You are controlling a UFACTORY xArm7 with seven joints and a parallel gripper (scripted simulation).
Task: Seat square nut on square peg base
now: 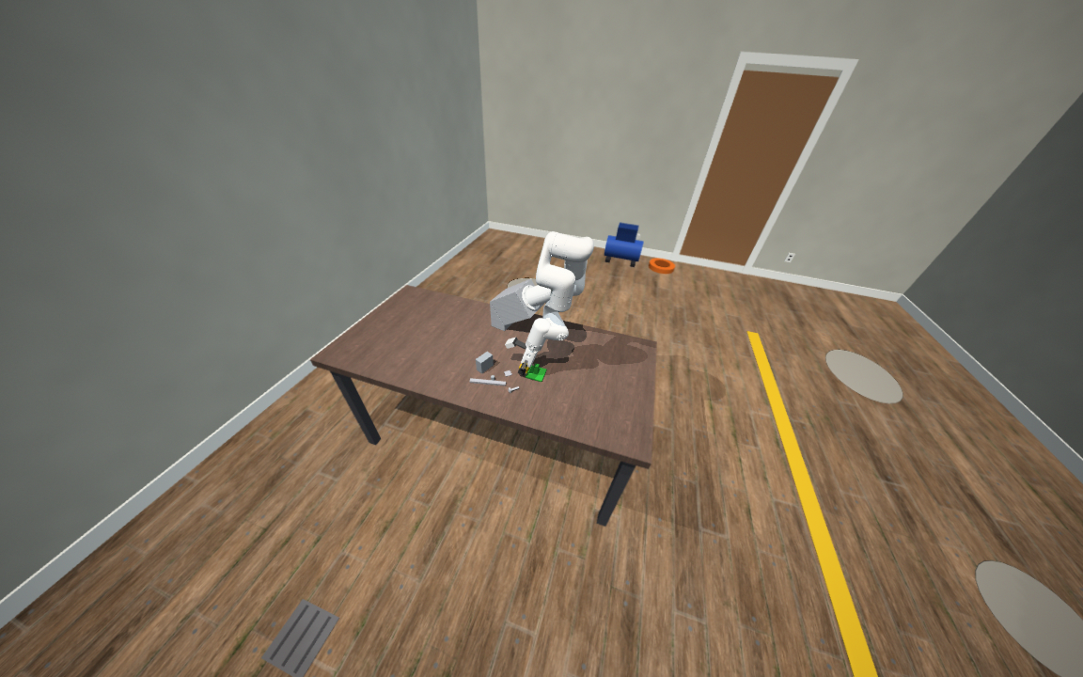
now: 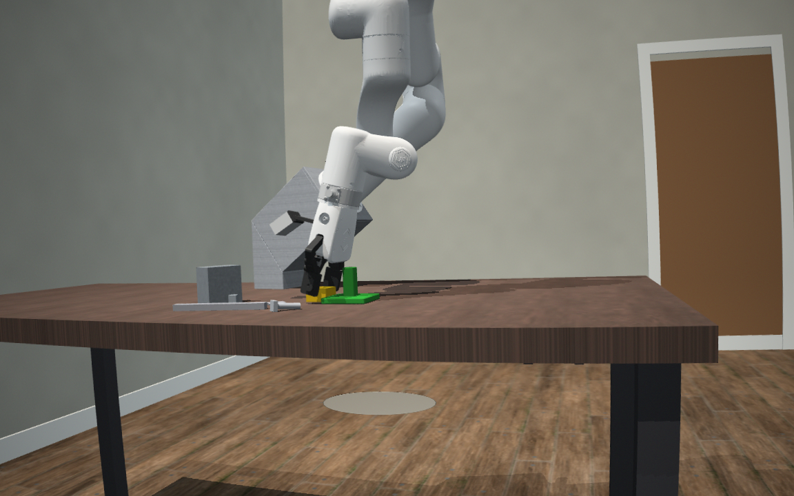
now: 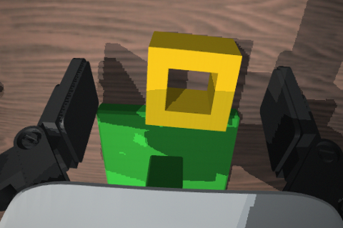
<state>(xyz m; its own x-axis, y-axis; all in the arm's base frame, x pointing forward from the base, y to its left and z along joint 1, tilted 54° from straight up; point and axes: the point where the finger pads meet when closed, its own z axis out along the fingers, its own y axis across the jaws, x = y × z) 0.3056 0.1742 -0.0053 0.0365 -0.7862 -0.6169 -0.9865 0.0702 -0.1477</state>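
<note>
The yellow square nut (image 3: 196, 56) (image 2: 324, 291) lies between my fingers, leaning on the far edge of the green base (image 3: 191, 156) (image 2: 353, 299) (image 1: 536, 377), partly over the table. The green square peg (image 3: 164, 171) (image 2: 349, 279) stands on the base beside the nut and does not pass through its hole; wood shows through the hole. My gripper (image 3: 180, 83) (image 2: 321, 283) (image 1: 525, 365) is open wide and low over the table, with a finger on each side of the nut and a gap between each finger and the nut.
A grey cube (image 2: 219, 282) (image 1: 484, 362), a flat grey bar (image 2: 218, 306) and a small bolt (image 2: 284, 304) lie left of the base. A grey house-shaped block (image 2: 273, 246) (image 1: 508, 307) stands behind. The wooden table (image 2: 511, 308) extends to the right.
</note>
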